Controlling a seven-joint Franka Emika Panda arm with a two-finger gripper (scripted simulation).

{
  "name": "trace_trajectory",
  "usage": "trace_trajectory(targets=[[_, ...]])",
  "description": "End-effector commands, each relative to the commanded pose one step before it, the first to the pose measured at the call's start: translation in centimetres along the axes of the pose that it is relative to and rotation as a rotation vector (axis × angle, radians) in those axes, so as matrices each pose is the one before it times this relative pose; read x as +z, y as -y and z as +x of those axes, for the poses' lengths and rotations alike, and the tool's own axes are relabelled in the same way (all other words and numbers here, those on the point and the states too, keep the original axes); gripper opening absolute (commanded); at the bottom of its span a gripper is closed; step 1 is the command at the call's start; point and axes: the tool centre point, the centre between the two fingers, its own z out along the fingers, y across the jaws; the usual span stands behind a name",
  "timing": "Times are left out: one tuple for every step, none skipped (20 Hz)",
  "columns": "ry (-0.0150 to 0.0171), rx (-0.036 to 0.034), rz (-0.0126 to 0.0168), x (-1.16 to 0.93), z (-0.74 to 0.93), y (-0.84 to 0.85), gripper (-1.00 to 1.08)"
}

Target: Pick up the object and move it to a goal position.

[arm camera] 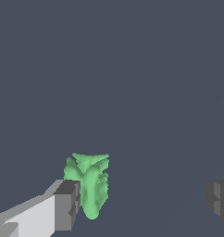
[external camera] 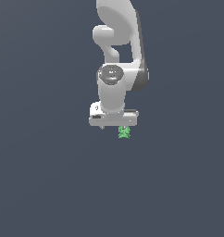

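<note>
From my wrist camera, the closest things I see are the two fingers of my pincer. One finger is white with a dark grey pad at its tip. The other finger shows only as a dark grey pad at the far edge of the picture. There is a wide gap between them, so the pincer is spread far open and is not squeezing anything.

Right beside the first pad sits the green object. It is bright green and lumpy, with spiky bits on one end and a rounded tip on the other. It looks like it touches that pad, or is just next to it; I cannot tell which. The other pad is well apart from it. So the green object is inside the gap, but way over on one side, not in the middle.

Behind it all is the plain dark grey table.

In the exterior view, my pincer points down from the white arm. The green object peeks out just under the pincer, toward the exterior view's right end of it. It looks very small next to the white hand. The dark grey table fills the rest of that picture.
</note>
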Motion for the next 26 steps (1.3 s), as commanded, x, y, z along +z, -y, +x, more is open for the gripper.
trace_trajectory(targets=[[-0.00212,0.00104,-0.00258,0.377,-0.268,0.444,1.00],[-0.00162,0.00106,-0.00156,0.209,-0.153,0.234,1.00],[-0.00188,0.00122,-0.00176,0.234,-0.181,0.266,1.00],[-0.00207,0.00133,-0.00187,0.266,-0.211,0.303,1.00],[-0.00231,0.00144,-0.00200,0.292,-0.241,0.335,1.00],[-0.00257,0.00152,-0.00210,0.320,-0.272,0.367,1.00],[-0.00291,0.00165,-0.00224,0.341,-0.306,0.397,1.00],[-0.00320,0.00174,-0.00231,0.364,-0.344,0.429,1.00],[-0.00338,0.00175,-0.00225,0.387,-0.379,0.456,1.00],[-0.00334,0.00165,-0.00206,0.358,-0.374,0.430,1.00],[-0.00309,0.00146,-0.00176,0.323,-0.354,0.391,1.00],[-0.00284,0.00129,-0.00149,0.290,-0.331,0.354,1.00],[-0.00258,0.00113,-0.00126,0.258,-0.306,0.317,1.00],[-0.00227,0.00097,-0.00103,0.229,-0.279,0.282,1.00],[-0.00214,0.00089,-0.00091,0.193,-0.251,0.245,1.00],[-0.00170,0.00069,-0.00067,0.173,-0.219,0.214,1.00],[-0.00160,0.00064,-0.00060,0.136,-0.189,0.177,1.00],[-0.00106,0.00041,-0.00038,0.124,-0.154,0.148,1.00],[-0.00087,0.00034,-0.00030,0.093,-0.121,0.114,1.00],[-0.00087,0.00033,-0.00029,0.053,-0.089,0.077,1.00],[0.00000,0.00000,0.00000,0.059,-0.050,0.055,1.00],[-0.00062,0.00023,-0.00020,-0.012,-0.020,0.007,1.00],[0.00162,-0.00142,0.00033,-0.049,0.077,-0.045,1.00],[0.00000,0.00000,0.00000,0.035,-0.002,0.001,1.00],[0.00000,0.00000,0.00000,0.104,-0.005,0.002,1.00],[0.00000,0.00000,0.00000,0.172,-0.008,0.003,1.00]])
